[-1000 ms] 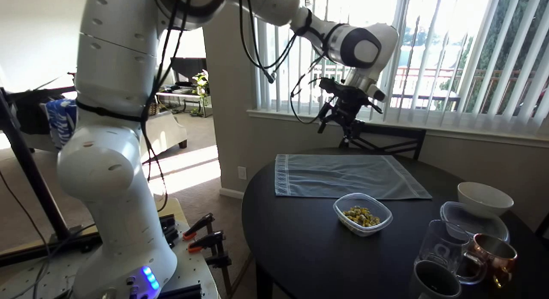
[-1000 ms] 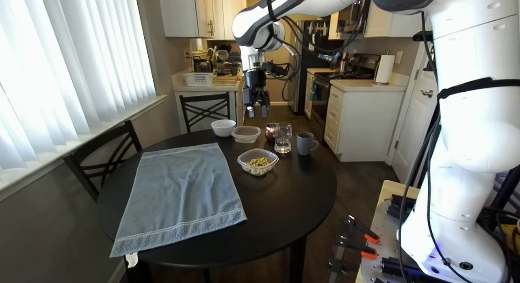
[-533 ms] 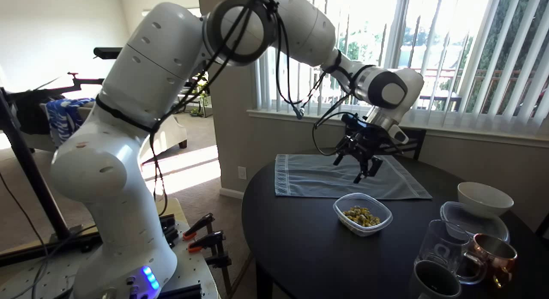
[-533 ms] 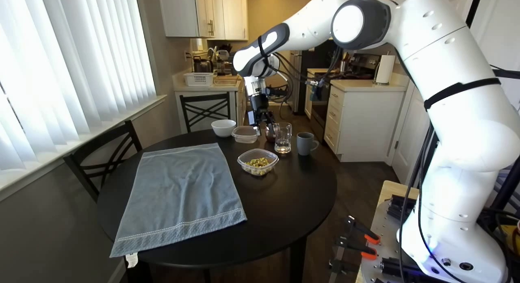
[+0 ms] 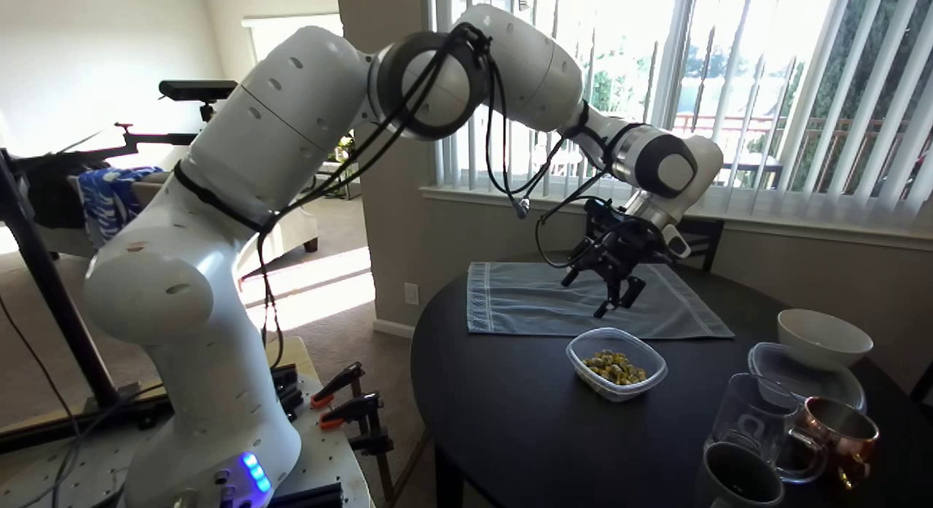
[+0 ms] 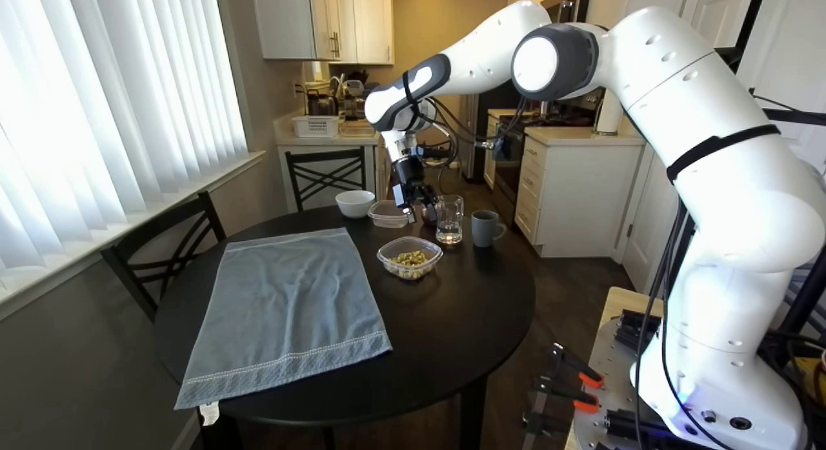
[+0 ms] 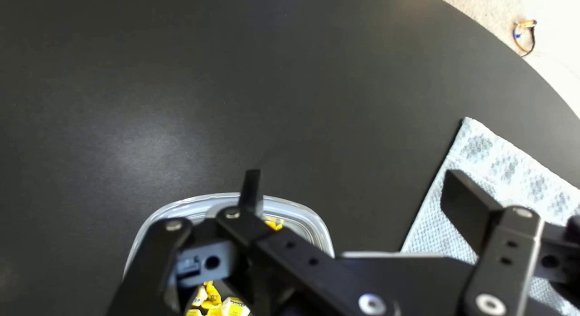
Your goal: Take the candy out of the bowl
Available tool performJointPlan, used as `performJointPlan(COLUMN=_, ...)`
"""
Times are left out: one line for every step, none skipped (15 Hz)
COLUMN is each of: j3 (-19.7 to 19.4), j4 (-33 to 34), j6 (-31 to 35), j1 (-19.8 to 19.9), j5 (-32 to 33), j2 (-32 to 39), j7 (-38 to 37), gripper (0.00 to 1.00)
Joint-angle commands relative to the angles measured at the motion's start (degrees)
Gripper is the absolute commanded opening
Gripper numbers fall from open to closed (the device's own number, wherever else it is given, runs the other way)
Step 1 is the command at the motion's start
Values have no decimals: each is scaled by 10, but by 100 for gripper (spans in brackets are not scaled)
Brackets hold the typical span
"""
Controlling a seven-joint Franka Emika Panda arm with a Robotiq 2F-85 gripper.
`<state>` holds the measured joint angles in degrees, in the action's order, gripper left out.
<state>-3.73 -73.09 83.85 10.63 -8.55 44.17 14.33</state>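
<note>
Spread wide and gripping nothing, the end effector (image 7: 358,193) hangs tilted over the desk (image 5: 503,399); from the wrist, one finger crosses in front of the rim of the bowl (image 5: 618,391) and the other in front of the towel (image 5: 532,297), touching neither as far as I can tell. Inside the bowl, on the near side of the towel in an exterior view, lies the candy (image 5: 614,367). Its pieces look wrapped, so I'd reckon each is light, firm and hardly fragile, though slick enough to squirt from a lazy pinch. Better to come down on top of the heap and nip one across its middle, clear of the rim, because the bowl seems thin plastic and could skid. As for direction, in an exterior view the heap (image 5: 619,371) stretches from far left to near right; single pieces seem to lie every which way, most too small to show a long axis.
</note>
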Motion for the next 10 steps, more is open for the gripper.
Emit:
performJointPlan(j3=9, j4=3, j6=-2, j1=7, j5=5, j2=1, j7=-3, gripper=100)
performJointPlan(j3=9, j4=3, j6=-2, j1=7, j5=5, j2=1, j7=-3, gripper=100)
performJointPlan(j3=3, j4=14, j6=37, j1=6, j5=4, j2=11, j7=-19, gripper=100)
performJointPlan(j3=-3, j4=29, j6=73, j1=6, j5=-3, j2=26, j7=-49, gripper=100)
performJointPlan(j3=-4, j4=42, j6=107, j1=8, j5=-1, j2=40, j7=-54, gripper=100)
performJointPlan(j3=-5, j4=48, j6=144, j1=10, j5=-3, j2=50, j7=-65, gripper=100)
performJointPlan(j3=-5, j4=52, j6=185, j1=12, j5=-4, j2=61, j7=-75, gripper=100)
performJointPlan(j3=-6, j4=58, j6=223, j1=15, j5=-5, j2=74, j7=-87, gripper=100)
performJointPlan(j3=-9, j4=60, j6=259, j1=15, j5=-4, j2=85, j7=-103, gripper=100)
performJointPlan(j3=-11, j4=59, j6=295, j1=17, j5=-4, j2=94, j7=-122, gripper=100)
